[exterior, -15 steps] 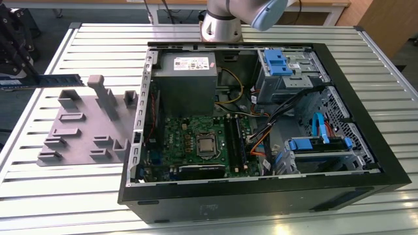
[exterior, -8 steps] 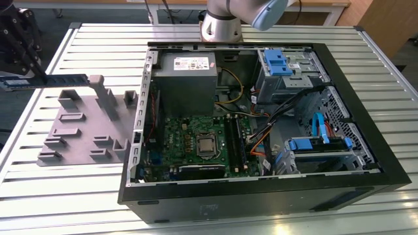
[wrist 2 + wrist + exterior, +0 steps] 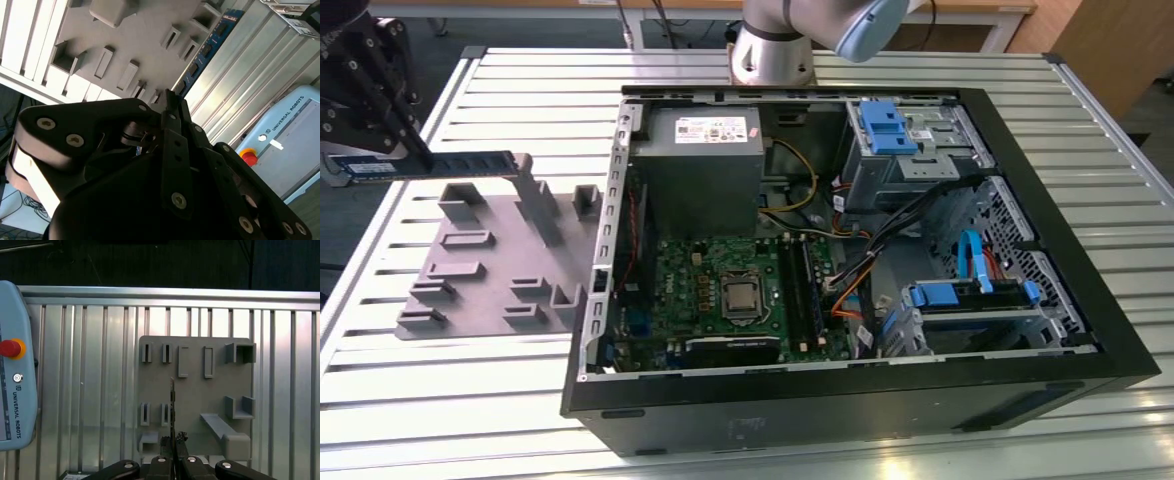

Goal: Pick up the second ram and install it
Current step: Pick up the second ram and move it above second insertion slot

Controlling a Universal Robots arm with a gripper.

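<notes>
The pincer (image 3: 408,150) is clamped on the second ram (image 3: 470,162), w/ its black fingers pressed on the two flat sides of the stick near its middle, just beside the blue-and-white label. In the exterior view the ram is held level, standing on its long edge, over the far part of the grey tray (image 3: 480,270), at the exterior view's left of the open PC case (image 3: 854,410). One end comes close to a tall upright block (image 3: 540,205) of the tray; whether they touch cannot be told. In the first wrist view the ram (image 3: 172,405) is seen edge-on, as a thin dark line running out from the pincer (image 3: 174,452) over the middle of the tray (image 3: 195,405), btw. the rows of small slotted blocks. In the second wrist view the pincer (image 3: 167,102) is a big black body & the ram (image 3: 207,47) shows its blue side w/ dark chips, above the tray (image 3: 140,30). The tray lies on a table of silver slats (image 3: 440,400). A light-blue pendant (image 3: 12,390) w/ a red button lies on the slats beside the tray. Inside the case the green motherboard (image 3: 694,280) has long black memory slots (image 3: 798,290), well apart from the ram
</notes>
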